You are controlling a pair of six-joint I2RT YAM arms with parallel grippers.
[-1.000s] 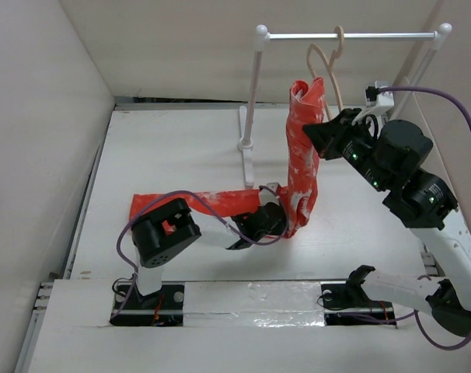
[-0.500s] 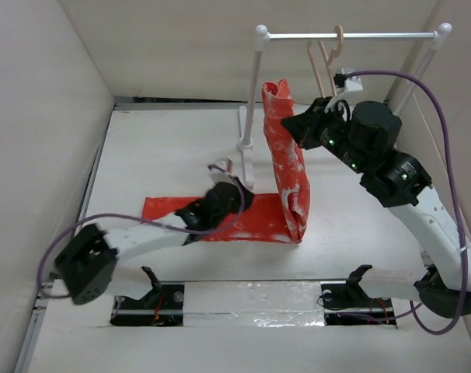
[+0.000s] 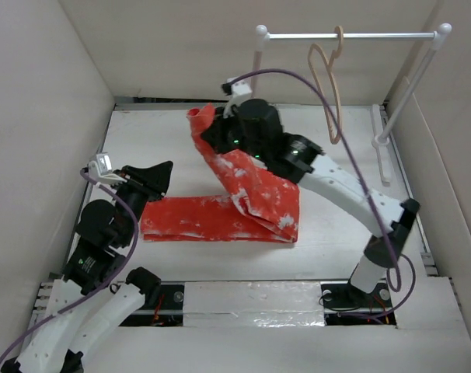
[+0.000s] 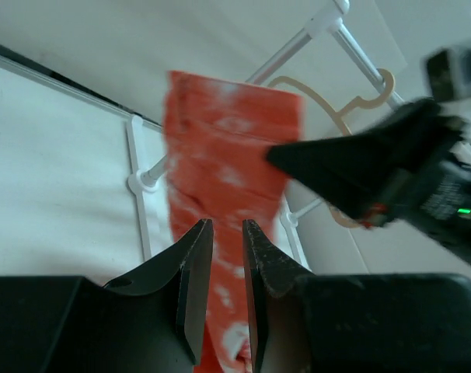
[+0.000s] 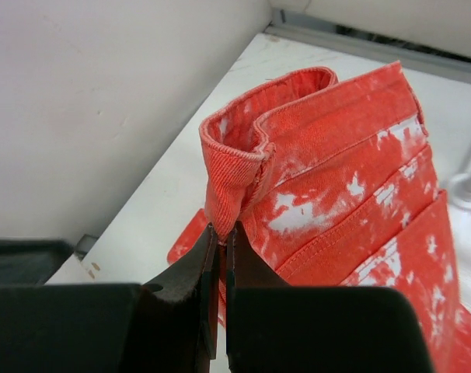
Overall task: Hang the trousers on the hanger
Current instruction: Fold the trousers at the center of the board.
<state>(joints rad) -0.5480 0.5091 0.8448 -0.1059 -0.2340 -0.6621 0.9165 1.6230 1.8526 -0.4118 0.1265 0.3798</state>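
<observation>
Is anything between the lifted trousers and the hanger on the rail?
Yes. In the top view the rack's left post rises between the trousers, pinched by the right gripper, and the hanger; the path must go around it.

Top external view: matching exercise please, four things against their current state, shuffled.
1. red-orange, white-blotched fabric trousers
2. thin pale beige hanger
3. left gripper
4. right gripper

A. jaws apart, empty
B. hooked on the white rail, bare
C. shut on a fabric edge
D. one end lifted, rest on the table

Pairs: 1-D, 2-B, 3-A, 4-C
</observation>
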